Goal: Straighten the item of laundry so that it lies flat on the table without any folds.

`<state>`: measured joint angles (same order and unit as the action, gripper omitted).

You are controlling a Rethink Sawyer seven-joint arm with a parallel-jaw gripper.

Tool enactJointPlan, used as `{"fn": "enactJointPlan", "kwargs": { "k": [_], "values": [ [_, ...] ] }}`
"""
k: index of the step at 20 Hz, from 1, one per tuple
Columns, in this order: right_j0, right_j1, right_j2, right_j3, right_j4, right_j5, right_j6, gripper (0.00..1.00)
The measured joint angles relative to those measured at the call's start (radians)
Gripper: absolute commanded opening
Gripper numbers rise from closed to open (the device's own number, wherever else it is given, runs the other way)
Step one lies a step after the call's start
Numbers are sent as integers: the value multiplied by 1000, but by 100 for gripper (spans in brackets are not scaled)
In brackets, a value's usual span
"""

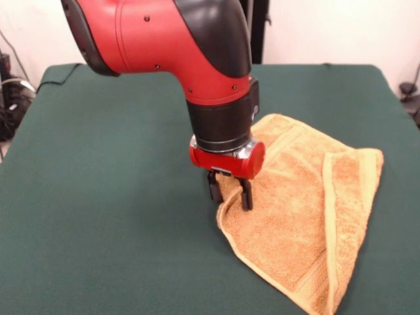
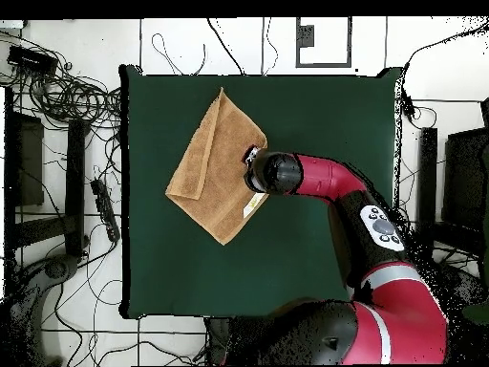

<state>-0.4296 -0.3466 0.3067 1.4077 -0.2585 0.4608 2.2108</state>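
The item of laundry [image 1: 295, 216] is an orange-tan towel lying on the green table [image 1: 98, 197] at the right of the front view, with its right side folded over in a flap. My gripper [image 1: 230, 191] points straight down at the towel's left edge. It is open, with one finger on each side of that edge and tan cloth showing between them. In the overhead view the towel [image 2: 212, 162] lies askew in the table's [image 2: 315, 124] upper left part. A small white label [image 2: 256, 205] shows at its edge, and the arm's wrist hides the gripper.
Cables [image 2: 67, 96] and dark equipment [image 2: 24, 158] lie on the floor to the left of the table in the overhead view. The arm's red body [image 2: 382, 287] reaches in from the lower right. Bare green cloth spreads left of the towel in the front view.
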Motion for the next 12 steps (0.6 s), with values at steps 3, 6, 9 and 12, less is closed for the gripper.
{"fn": "enactJointPlan", "kwargs": {
  "k": [3, 6, 9, 12],
  "values": [
    [0, -12, 0, 13, 0, 0, 0, 100],
    [0, -17, 0, 21, 0, 0, 0, 100],
    [0, -22, 0, 27, 0, 0, 0, 100],
    [0, -29, 0, 30, 0, 0, 0, 100]
  ]
}}
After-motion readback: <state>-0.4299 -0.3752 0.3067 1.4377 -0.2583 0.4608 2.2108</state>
